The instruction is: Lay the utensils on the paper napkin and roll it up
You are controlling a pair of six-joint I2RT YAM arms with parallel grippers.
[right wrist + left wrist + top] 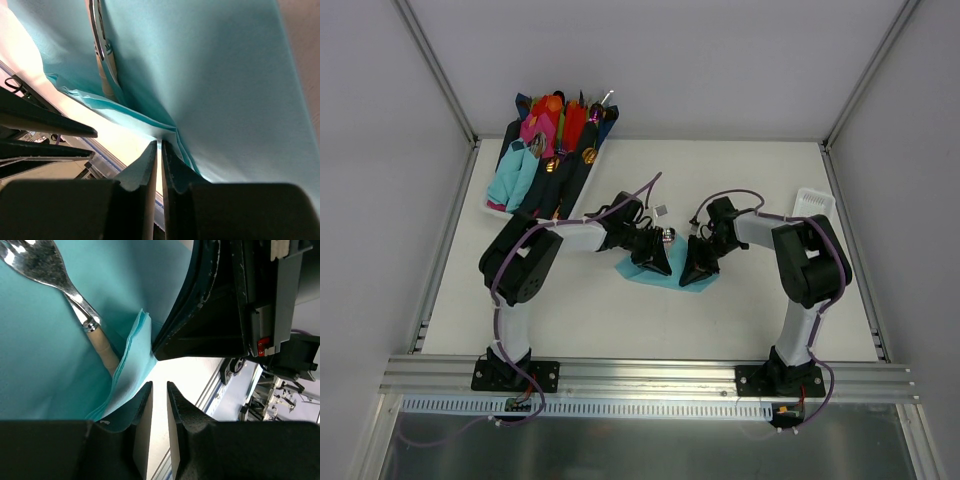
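Napkin [638,274] of teal paper is spread at the centre of the desk [620,325], with a silver utensil [42,262] laid on it, handle tucked under a folded layer. At the fold's edge the left fingers [145,407] are held slightly parted, nothing between them. At the napkin's 6 o'clock side the right fingers [151,162] are drawn almost together; a pinch cannot be told.

A white table [620,320] stands between pale grey walls [670,60], which are joined by slim metal posts [435,70] at the far corners. Along the near edge runs a metal rail [650,375], and below it lies a shiny grey sheet [620,450]. The light is even and soft, with weak shadows.
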